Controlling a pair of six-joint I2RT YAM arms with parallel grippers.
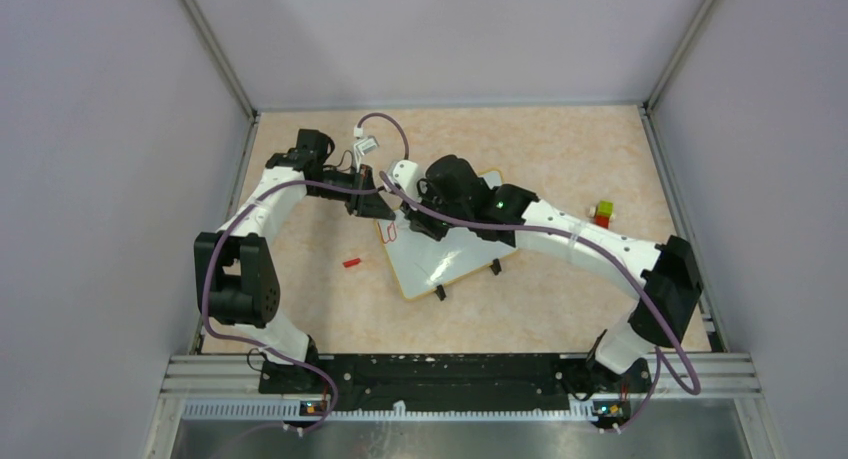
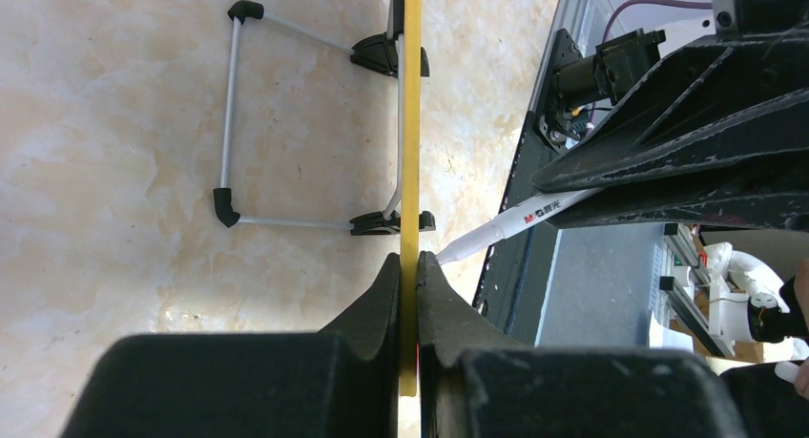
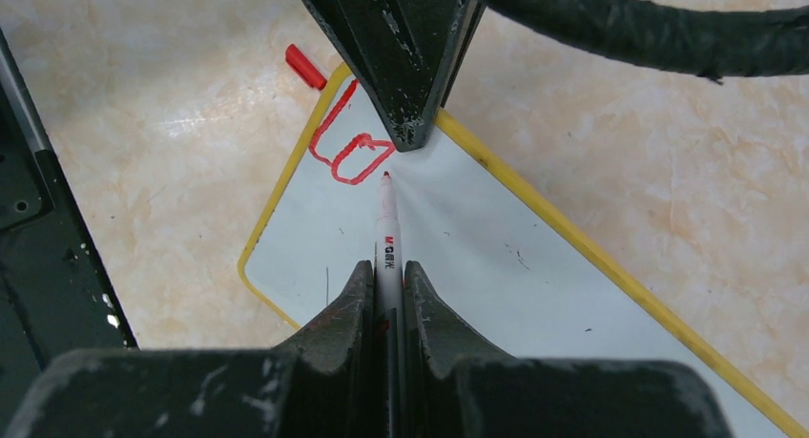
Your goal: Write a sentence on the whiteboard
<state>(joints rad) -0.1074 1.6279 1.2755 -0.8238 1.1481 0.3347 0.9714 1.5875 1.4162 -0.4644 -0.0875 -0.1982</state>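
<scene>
Red ink on the whiteboard [image 3: 477, 266] amounts to two letters: an "L" and a closed loop I read as an "o". That is all of the sentence [image 3: 348, 142] I can see, so I judge the job barely begun, with most of the first word and everything after it left to write.

The board sits near the middle of the counter [image 1: 560, 149], between the arms. My left claw [image 2: 408, 266] is clamped on its yellow rim close to the lettering, steadying it. My right claw [image 3: 386, 271] is closed around the marker [image 3: 386, 228], whose tip sits just right of the loop. I cannot tell whether it touches the surface.

The marker's red cap [image 1: 351, 262] lies on the counter just left of the board.
</scene>
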